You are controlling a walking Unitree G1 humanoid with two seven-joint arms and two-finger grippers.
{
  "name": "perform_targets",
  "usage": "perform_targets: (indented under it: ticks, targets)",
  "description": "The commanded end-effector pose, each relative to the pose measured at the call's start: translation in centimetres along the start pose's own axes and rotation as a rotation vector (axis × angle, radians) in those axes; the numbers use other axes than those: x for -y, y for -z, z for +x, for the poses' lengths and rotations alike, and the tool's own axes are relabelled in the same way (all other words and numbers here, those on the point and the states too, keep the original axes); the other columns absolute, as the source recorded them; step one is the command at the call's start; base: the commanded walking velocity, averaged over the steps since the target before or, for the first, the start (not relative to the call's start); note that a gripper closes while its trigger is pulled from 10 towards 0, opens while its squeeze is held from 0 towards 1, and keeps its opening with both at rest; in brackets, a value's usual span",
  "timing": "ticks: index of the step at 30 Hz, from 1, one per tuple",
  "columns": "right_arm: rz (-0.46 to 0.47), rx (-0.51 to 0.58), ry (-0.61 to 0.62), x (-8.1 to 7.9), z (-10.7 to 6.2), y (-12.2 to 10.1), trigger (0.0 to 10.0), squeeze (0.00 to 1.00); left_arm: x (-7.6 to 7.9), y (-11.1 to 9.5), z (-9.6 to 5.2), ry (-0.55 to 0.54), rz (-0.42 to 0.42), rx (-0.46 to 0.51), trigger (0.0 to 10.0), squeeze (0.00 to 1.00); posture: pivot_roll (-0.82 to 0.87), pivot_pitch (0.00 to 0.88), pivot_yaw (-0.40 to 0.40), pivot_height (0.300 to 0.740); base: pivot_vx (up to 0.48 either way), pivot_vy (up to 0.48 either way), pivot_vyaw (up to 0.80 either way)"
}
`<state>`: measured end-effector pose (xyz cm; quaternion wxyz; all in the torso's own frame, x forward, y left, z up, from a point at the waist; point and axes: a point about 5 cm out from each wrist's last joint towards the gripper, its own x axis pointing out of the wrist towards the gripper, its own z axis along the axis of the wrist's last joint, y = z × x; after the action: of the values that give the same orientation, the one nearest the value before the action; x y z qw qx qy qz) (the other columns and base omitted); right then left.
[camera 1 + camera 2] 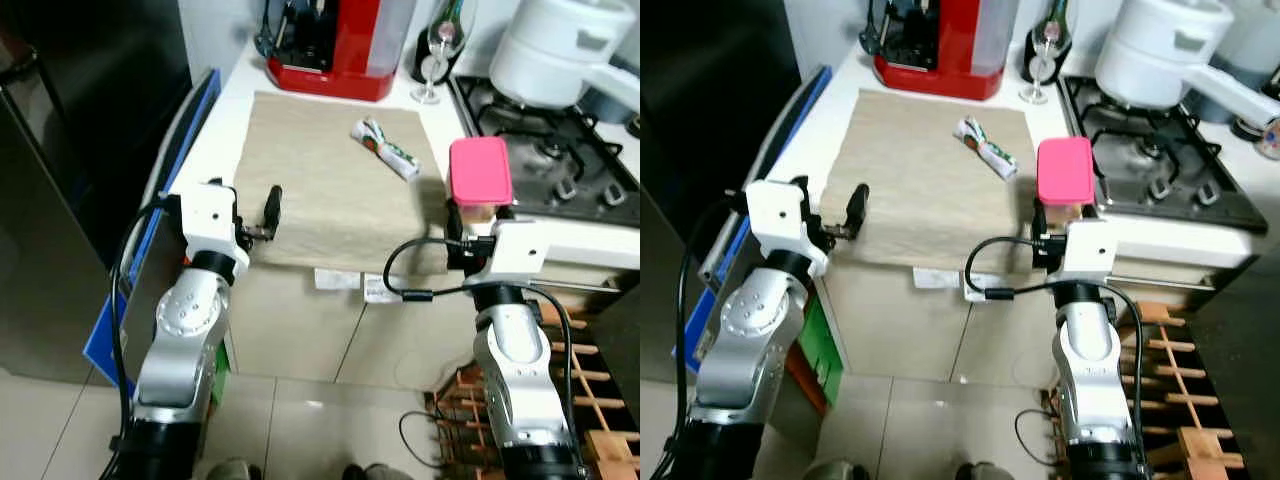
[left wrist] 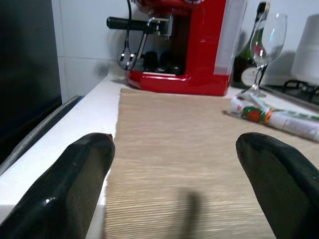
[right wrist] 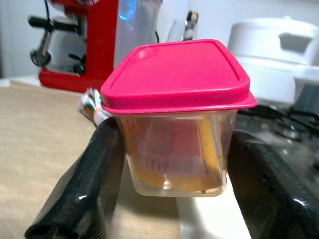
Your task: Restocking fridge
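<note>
Right gripper clamps its glossy black fingers on the clear plastic tub, upright at the counter's front edge beside the stove, its rounded-square pink lid on top. Left gripper hangs spread wide over the woven beige mat; a crinkly wrapped packet lies diagonally there.

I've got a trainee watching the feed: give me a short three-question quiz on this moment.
1. True or false: the right gripper is closed on the pink-lidded tub.
2. What lies on the mat beyond the left gripper? A) packet B) spoon C) plate
3. What red appliance stands behind the mat?

Key: 1 true; 2 A; 3 coffee machine.
</note>
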<state>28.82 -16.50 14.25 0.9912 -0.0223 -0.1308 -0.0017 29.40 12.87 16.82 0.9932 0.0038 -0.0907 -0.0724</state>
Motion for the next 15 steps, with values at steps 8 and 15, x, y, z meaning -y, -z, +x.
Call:
perform_targets:
  ticks: [8,15]
  targets:
    - [0.073,-0.062,-0.15,-2.6,1.2,-0.1,0.0,0.0,0.1,-0.4,1.0,-0.066,0.032,0.013,10.0,0.0,-0.01,0.0,-0.047,0.74,0.0,0.0,0.0]
    - [0.1,-0.076,-0.134,-2.5,1.9,-0.1,0.0,0.0,-0.1,-0.3,1.2,-0.084,0.047,0.011,10.0,0.0,-0.01,0.0,-0.049,0.74,-0.2,0.0,0.0]
